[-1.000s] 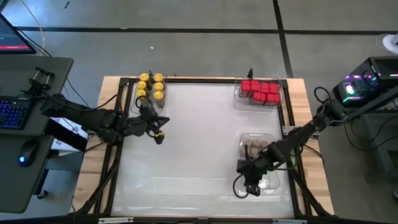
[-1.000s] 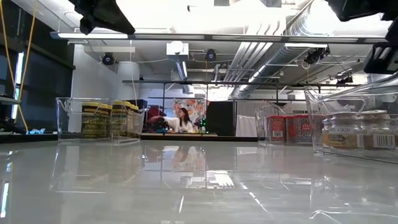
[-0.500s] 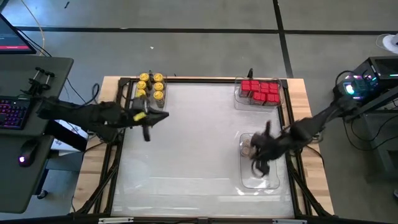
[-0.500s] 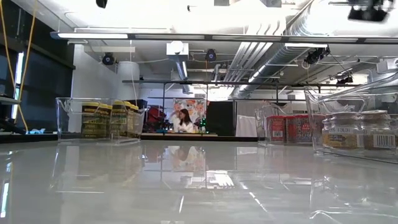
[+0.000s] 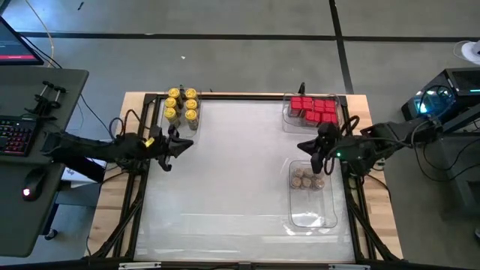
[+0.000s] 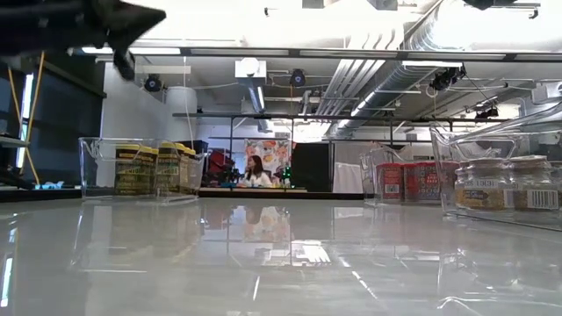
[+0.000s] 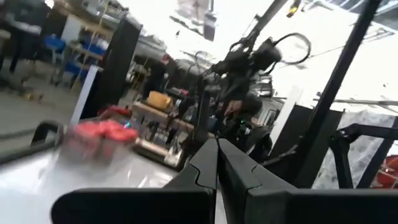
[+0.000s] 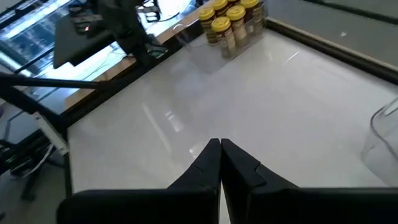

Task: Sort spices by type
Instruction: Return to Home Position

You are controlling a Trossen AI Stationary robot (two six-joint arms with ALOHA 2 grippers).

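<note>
Several yellow-lidded jars point(image 5: 182, 105) stand in a clear tray at the far left corner, also seen in the right wrist view point(image 8: 227, 18). Red square-topped boxes point(image 5: 313, 110) fill a tray at the far right. Brown-lidded jars point(image 5: 306, 178) stand in the far end of a tray by the right edge. My left gripper point(image 5: 174, 141) hovers shut, just near of the yellow jars, holding nothing. My right gripper point(image 5: 313, 154) hovers shut between the red boxes and the brown jars, also with nothing between its fingers point(image 8: 219, 146).
The brown jars' tray point(image 5: 312, 217) has its near half bare. A dark frame rail point(image 5: 142, 187) runs along the table's left side and another along the right point(image 5: 352, 202). A desk with a keyboard point(image 5: 19, 135) stands left of the table.
My left gripper has drawn back toward the table's left edge and risen, ending beside the yellow jars' tray. My right gripper has lifted from the near end of the brown jars' tray and swung toward the far edge, past the jars. No spice has moved.
</note>
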